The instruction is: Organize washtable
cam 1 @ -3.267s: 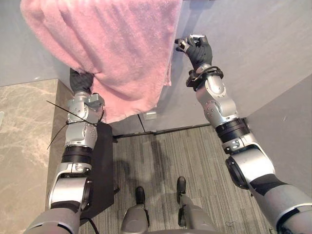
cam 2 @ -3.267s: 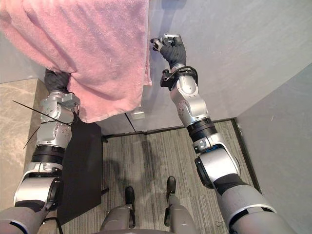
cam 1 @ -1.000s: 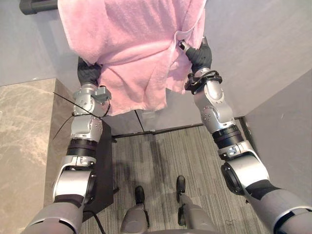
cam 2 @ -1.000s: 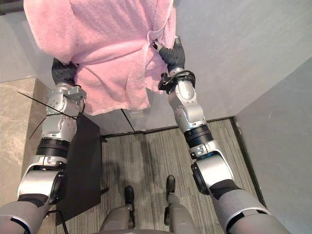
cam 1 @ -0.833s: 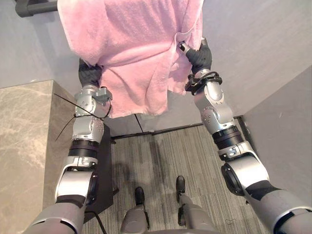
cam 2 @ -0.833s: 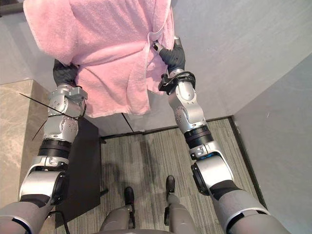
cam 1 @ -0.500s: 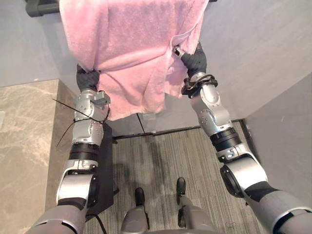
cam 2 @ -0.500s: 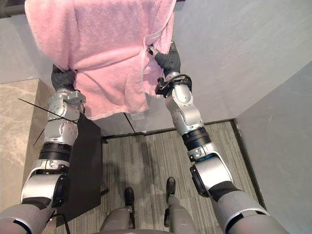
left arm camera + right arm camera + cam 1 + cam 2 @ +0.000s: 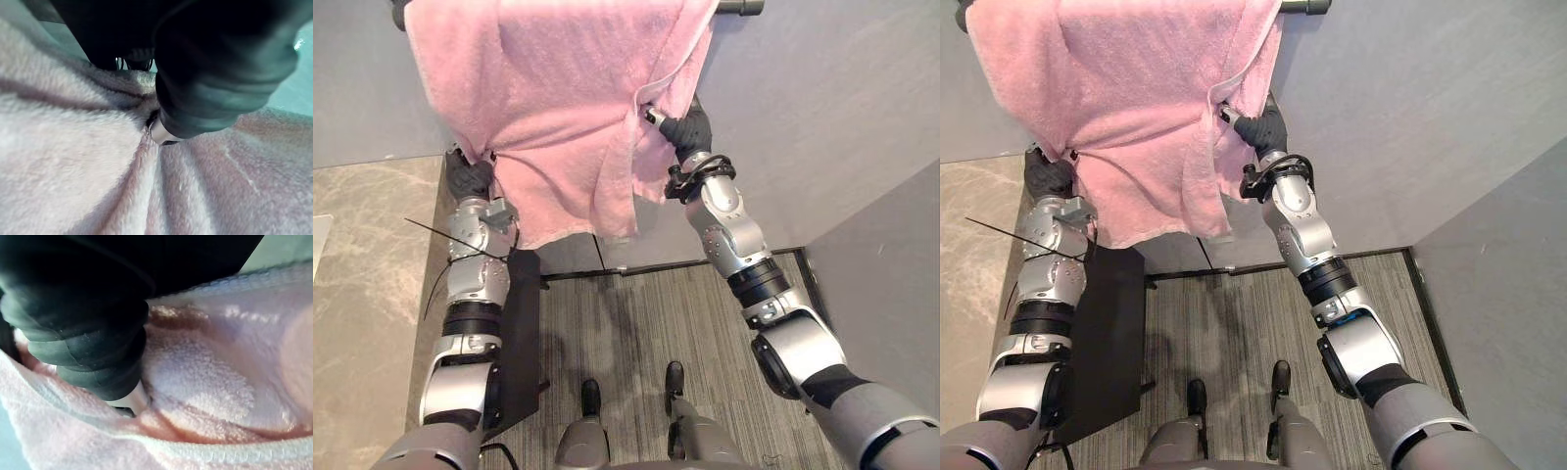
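Note:
A large pink towel [image 9: 558, 88] hangs draped over a dark rail [image 9: 744, 7] on the grey wall. My left hand [image 9: 468, 178] is raised under the towel's lower left edge; cloth bunches in folds around its fingers [image 9: 159, 132], but it is opening. My right hand [image 9: 685, 129] is at the towel's right side, where the hem folds over it. Its fingertip [image 9: 128, 401] is buried in pinched towel [image 9: 205, 382].
A marble counter [image 9: 362, 255] lies at the left, with a dark panel [image 9: 521, 323] on its side. Striped grey carpet [image 9: 646, 313] covers the floor below. A grey wall section [image 9: 891, 274] stands close at the right.
The towel still hangs about as low and wide from the rail. Both hands have come to the left with its edges. The view has shifted too.

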### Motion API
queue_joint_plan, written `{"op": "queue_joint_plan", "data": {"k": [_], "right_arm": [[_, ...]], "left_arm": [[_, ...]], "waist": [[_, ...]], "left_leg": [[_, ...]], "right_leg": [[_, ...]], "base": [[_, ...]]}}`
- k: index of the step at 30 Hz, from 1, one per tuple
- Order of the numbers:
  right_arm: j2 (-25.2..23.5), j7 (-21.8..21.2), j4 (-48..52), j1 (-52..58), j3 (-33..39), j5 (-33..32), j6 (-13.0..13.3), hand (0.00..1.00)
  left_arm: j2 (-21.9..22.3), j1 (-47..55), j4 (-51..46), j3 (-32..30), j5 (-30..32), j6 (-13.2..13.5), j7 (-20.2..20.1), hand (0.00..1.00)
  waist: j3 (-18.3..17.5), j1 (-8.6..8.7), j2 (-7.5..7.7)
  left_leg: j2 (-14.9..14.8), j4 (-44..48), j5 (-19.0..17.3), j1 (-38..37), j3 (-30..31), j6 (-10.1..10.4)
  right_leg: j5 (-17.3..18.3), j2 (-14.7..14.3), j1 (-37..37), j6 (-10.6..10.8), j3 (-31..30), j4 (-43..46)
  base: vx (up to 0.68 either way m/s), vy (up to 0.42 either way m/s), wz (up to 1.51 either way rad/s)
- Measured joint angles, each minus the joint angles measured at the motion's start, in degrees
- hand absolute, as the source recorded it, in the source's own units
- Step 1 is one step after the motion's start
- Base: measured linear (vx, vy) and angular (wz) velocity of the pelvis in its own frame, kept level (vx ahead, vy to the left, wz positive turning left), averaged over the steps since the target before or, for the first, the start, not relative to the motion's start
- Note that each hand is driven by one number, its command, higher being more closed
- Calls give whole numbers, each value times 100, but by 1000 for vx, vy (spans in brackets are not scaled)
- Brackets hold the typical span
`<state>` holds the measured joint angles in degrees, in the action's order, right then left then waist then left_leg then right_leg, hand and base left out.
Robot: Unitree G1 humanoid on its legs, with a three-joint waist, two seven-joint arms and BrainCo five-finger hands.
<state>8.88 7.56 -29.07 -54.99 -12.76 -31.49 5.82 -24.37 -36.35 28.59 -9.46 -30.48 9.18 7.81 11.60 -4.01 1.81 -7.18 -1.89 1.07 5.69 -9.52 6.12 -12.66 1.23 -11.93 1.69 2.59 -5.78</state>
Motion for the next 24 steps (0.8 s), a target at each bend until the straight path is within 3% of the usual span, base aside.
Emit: {"op": "queue_joint_plan", "data": {"k": [5,10,16,21,24], "right_arm": [[445,-29,20,512,570,-359,1,0],[498,0,390,1731,1117,-677,-2,0],[503,12,647,3113,1964,-862,-11,0],[495,38,1158,3591,2375,-856,-8,0],[336,275,2128,3678,2829,-842,96,0]], "left_arm": [[-701,386,-220,-24,-352,5,-451,0],[-781,815,-668,-425,-487,19,-446,0],[-311,1632,-1555,-1187,-471,253,119,0],[-244,2066,-2071,-1444,-207,256,247,0],[162,2340,-2848,-1758,-21,378,384,0]], "waist": [[-94,-12,-2],[-205,-9,-4],[-487,2,-39],[-531,14,-81],[-668,9,-237]], "left_leg": [[0,0,0,-6,7,0],[4,2,-1,-43,34,-1],[7,3,-1,-72,39,-1],[11,-14,-27,-215,31,19],[2,-210,-14,-318,-12,26]], "right_leg": [[0,1,10,0,19,-2],[1,11,65,-1,52,-22],[15,15,98,-2,53,-26],[178,25,239,37,59,-28],[331,17,251,183,117,-28]], "base": [[13,34,1],[13,41,3],[0,0,0],[-25,5,2],[0,0,0]]}}
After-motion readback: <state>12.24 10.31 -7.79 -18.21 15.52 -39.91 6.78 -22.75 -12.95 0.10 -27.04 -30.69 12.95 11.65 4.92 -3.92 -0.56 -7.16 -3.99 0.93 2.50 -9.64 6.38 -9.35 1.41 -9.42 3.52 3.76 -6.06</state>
